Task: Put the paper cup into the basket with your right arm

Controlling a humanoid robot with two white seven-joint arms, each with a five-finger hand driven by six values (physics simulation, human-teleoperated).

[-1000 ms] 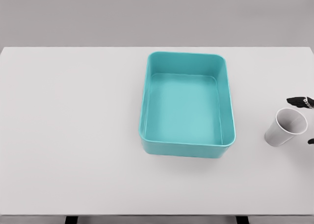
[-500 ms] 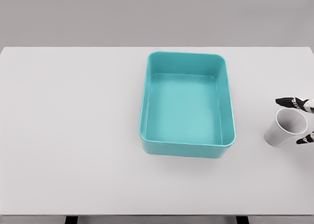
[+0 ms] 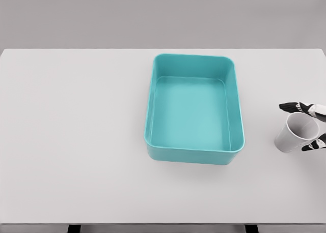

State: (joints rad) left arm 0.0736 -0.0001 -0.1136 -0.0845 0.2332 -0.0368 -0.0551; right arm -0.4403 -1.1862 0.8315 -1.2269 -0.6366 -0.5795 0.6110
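A: Where is the paper cup at this moment?

B: It stands on the desk, to the right of the basket and well apart from it, near the right border of the view. It leans a little, with its open mouth turned up and to the right.

A: And the right hand?

B: Only its dark fingertips show, because the arm comes in from the right border. One finger reaches over the cup on the side far from us, and another finger shows at the near side, low beside the rim. So the fingers are spread around the mouth of the cup, one on each side.

A: Does it grip the cup already?

B: I think not. The fingers look open around the cup and very close to it, but I cannot tell whether they touch the wall. The cup rests on the desk, not lifted.

A: So how much of the task is done?

B: In my judgement, only the approach. The basket is empty. What is left is to close the fingers on the cup, lift it, carry it left over the basket wall and let it go inside.

A: The left arm?

B: It is not visible.
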